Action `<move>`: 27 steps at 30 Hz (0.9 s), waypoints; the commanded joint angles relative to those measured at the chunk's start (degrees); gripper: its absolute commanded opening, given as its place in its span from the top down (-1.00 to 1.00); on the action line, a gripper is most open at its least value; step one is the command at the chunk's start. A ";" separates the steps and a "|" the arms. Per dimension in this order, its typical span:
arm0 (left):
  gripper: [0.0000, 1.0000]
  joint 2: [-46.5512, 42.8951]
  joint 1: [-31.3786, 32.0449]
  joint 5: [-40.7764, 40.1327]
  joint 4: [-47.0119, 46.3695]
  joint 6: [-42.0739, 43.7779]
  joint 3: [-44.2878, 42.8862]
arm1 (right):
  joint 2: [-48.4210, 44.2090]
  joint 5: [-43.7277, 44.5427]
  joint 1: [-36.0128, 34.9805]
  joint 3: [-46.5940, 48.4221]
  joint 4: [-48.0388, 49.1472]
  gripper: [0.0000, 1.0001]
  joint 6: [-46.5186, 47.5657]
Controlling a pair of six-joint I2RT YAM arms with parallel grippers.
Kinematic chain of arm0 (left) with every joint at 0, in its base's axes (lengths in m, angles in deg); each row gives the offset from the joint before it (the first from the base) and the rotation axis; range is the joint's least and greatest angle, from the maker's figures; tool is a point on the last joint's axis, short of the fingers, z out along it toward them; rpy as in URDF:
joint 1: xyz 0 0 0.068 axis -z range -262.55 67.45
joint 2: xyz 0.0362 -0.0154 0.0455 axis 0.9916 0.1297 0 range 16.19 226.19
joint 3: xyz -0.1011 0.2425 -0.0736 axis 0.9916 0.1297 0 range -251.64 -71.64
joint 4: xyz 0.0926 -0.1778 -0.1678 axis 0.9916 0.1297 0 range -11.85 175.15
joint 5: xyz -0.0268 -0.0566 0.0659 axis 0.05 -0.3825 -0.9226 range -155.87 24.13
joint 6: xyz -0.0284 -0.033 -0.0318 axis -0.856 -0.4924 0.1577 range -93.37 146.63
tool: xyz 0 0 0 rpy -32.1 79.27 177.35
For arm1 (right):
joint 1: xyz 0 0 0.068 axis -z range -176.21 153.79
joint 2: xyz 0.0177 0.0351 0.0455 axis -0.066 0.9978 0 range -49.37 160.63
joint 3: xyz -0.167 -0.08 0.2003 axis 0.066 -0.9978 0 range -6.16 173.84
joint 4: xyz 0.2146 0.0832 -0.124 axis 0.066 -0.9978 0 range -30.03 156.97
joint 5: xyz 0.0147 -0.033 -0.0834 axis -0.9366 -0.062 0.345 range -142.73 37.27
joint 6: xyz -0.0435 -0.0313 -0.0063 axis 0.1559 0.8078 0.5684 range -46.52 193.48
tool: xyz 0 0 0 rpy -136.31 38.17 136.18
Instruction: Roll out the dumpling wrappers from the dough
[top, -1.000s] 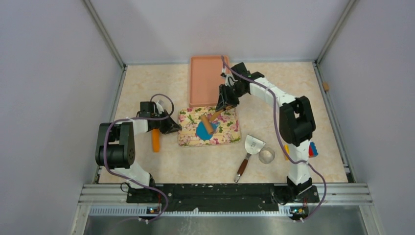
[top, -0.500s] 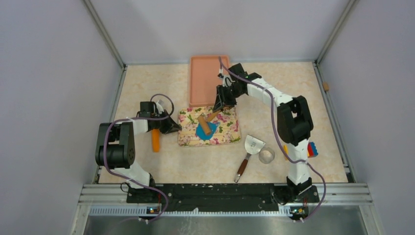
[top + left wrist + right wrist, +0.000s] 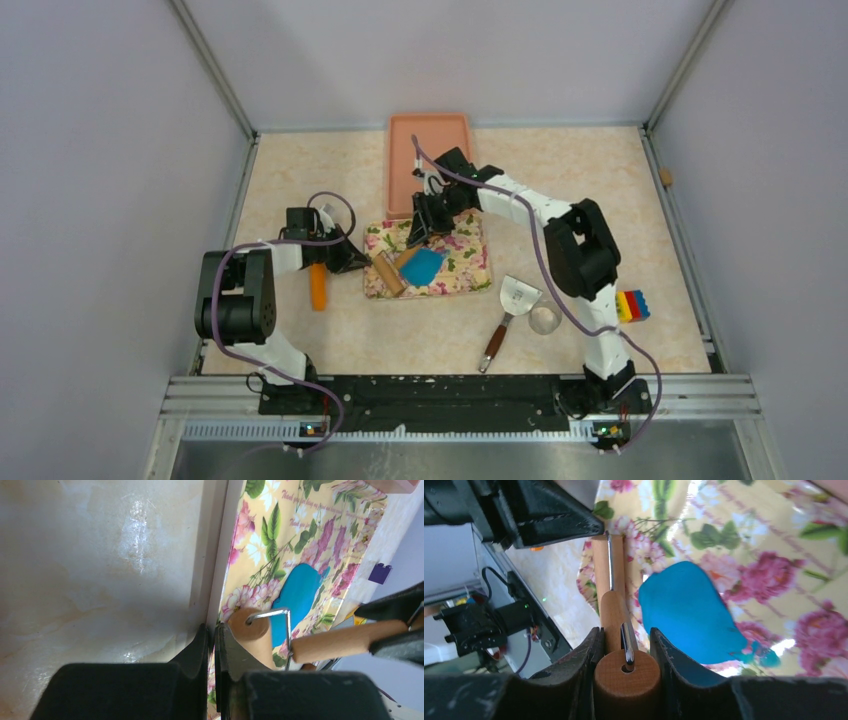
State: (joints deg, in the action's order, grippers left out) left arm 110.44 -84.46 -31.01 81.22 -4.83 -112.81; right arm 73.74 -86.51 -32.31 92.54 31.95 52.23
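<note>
**A:** Right gripper: jaws clamped on the rolling pin handle, with its end grain showing between the fingers. Left gripper: closed to a slit. It looks pinched on the floral mat edge, but the view's tight, so I'm not certain.

**B:** Dough?

**A:** Dough is flat on the mat just past the right fingertips, beside the roller and not under it. The roller sits between the dough and the left gripper.

**B:** Handling?

**A:** My read is soft, light and tacky. A sheet that thin would tear or stretch if pinched, so don't grab it. Work it through the pin, gripped at the handle as now. Keep the mat pinned so it can't creep.

**B:** Change vs a second ago?

**A:** Then the roller lay across the dough. Now it's off it, toward the left gripper, and the right arm has swung that way. The sheet is fully exposed and looks broader. Left gripper hasn't moved.
</note>
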 commanded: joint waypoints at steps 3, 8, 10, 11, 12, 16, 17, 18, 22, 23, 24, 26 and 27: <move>1.00 0.11 -0.15 -2.22 0.27 -1.67 -0.38 | 3.45 9.90 -3.34 1.87 -2.13 1.00 10.52; 1.00 0.22 -0.13 -2.00 0.35 -1.58 -0.65 | -2.55 5.06 -2.96 4.25 -2.49 1.00 13.78; 1.00 0.21 -0.19 -2.04 0.35 -1.50 -0.53 | -5.80 4.18 -1.92 3.44 -3.30 1.00 14.35; 1.00 0.18 -0.24 -2.03 0.31 -1.42 -0.57 | -7.54 3.77 -1.26 2.72 -3.72 1.00 14.42; 1.00 0.10 -0.17 -2.03 0.35 -1.33 -0.48 | -8.64 3.34 -0.59 1.91 -4.26 1.00 14.61; 1.00 0.10 -0.19 -2.15 0.20 -1.32 -0.37 | -11.22 2.65 1.94 -1.35 -5.35 1.00 15.72; 1.00 0.13 -0.20 -2.08 0.14 -1.40 -0.39 | -11.38 2.71 2.37 -2.26 -5.34 1.00 15.86; 1.00 0.14 -0.17 -2.05 0.16 -1.41 -0.40 | -11.25 3.01 2.71 -2.78 -5.30 1.00 15.81; 1.00 0.01 -0.20 -1.88 0.27 -1.39 -0.42 | -9.91 4.43 3.22 -3.59 -4.86 1.00 15.84; 1.00 -0.04 -0.20 -1.91 0.27 -1.41 -0.35 | -9.38 5.33 3.23 -3.60 -4.94 1.00 15.95; 1.00 -0.18 -0.15 -1.89 0.27 -1.41 -0.34 | -8.85 6.02 3.23 -3.60 -5.12 1.00 16.03; 1.00 -0.52 -0.15 -2.05 0.06 -1.45 -0.18 | -7.53 7.67 3.15 -3.80 -5.78 1.00 16.75; 1.00 -0.55 -0.12 -2.17 -0.10 -1.56 -0.11 | -6.85 8.40 3.03 -4.00 -6.15 1.00 17.22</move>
State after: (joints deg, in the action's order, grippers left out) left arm 110.44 -84.46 -31.01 81.22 -4.98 -112.81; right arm 65.13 -83.97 -28.75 89.45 27.20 66.00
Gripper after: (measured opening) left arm 0.063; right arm 0.332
